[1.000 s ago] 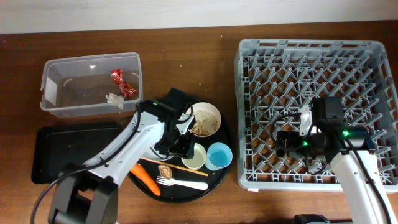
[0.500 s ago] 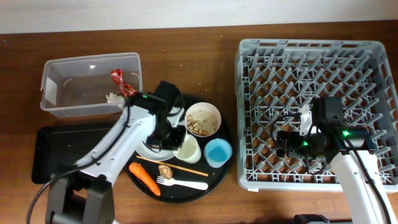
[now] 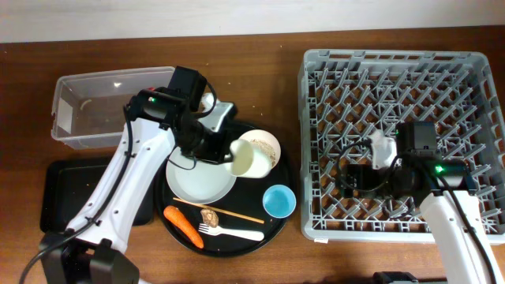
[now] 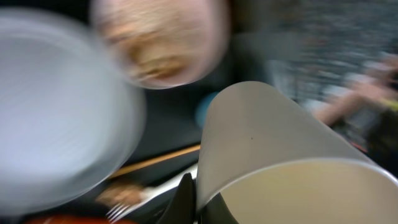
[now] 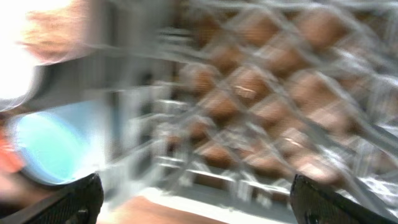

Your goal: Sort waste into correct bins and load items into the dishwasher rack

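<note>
My left gripper [image 3: 230, 155] is shut on the rim of the pale cup [image 3: 251, 161] and holds it tilted above the round black tray, next to the white bowl [image 3: 267, 143] of beige crumbs. In the left wrist view the cup [image 4: 280, 155] fills the right side, with one finger [image 4: 198, 202] on each side of its wall. The white plate [image 3: 201, 180], blue cup [image 3: 278, 201], chopstick [image 3: 225, 211], fork [image 3: 237, 232], carrot [image 3: 183, 226] and brown scrap [image 3: 209, 215] lie on the tray. My right gripper [image 3: 353, 178] is open and empty over the grey rack [image 3: 394, 63]. My left arm hides the wrapper and tissue.
The clear tub [image 3: 87, 110] stands at the back left, and the shallow black rectangular tray [image 3: 67, 197] lies in front of it. The round black tray [image 3: 278, 175] sits between them and the rack. The blurred right wrist view shows the blue cup [image 5: 50, 146] and rack pegs [image 5: 261, 93].
My left gripper has lifted the pale cup off the round tray and tipped it, moving back toward the tub. The plate is now uncovered. My right gripper has shifted slightly left.
</note>
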Available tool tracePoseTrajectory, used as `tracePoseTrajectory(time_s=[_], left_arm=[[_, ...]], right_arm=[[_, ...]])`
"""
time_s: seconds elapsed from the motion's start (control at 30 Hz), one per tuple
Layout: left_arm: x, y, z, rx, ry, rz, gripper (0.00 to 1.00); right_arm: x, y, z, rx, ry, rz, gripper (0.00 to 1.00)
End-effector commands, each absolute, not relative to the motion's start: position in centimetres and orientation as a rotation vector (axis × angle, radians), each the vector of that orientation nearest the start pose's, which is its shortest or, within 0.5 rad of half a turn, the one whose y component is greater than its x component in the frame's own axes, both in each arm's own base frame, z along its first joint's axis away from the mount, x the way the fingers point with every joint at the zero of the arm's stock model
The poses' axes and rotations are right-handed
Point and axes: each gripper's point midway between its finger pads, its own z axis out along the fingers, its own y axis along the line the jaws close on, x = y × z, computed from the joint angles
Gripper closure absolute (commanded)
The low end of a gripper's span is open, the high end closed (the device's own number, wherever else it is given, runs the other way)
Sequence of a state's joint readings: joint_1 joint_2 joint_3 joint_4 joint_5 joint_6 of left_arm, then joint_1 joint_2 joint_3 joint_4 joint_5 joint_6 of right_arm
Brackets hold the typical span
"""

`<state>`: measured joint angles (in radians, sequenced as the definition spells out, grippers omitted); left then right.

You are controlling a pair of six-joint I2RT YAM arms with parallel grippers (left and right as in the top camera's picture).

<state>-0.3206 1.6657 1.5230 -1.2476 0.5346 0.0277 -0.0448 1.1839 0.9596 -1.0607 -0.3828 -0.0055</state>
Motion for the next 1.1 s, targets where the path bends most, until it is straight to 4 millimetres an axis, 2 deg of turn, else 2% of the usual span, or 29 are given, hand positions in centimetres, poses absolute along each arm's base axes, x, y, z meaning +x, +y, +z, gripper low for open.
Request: tracePoseTrajectory(time_s=[0.0,0.03,0.1,0.2,0.57,0.9,1.07], left_arm=[[26.3,-24.9,26.7,1.059,2.208,-1.494,1.00],[26.1,-25.5,28.1,1.113,2.067,-1.563,1.00],[26.0,-26.1,29.8,1.147,1.904,-1.643,1.00],[26.1,-26.6,31.5,1.156,1.759,-1.735,1.00],[27.5,-26.8,30.3,1.175,1.782,-1.651,1.00],[29.0,-26.3,28.0,1.145,1.924,-1.526,1.00],[29.0,-27.0,27.1,1.136,1.957,-1.567,1.00]], right_arm=[[24.6,13.0,20.9,-0.475,2.346,1.166,0.02],[24.9,13.8,22.5,-0.521,2.240,1.238,0.02],[25.2,14.8,24.9,-0.588,2.081,1.339,0.02],[24.7,15.7,27.9,-0.690,1.883,1.457,0.02],[23.6,16.0,29.8,-0.744,1.762,1.570,0.02],[22.8,16.2,30.7,-0.758,1.711,1.640,0.02],[22.8,16.2,30.7,-0.759,1.710,1.639,0.01]])
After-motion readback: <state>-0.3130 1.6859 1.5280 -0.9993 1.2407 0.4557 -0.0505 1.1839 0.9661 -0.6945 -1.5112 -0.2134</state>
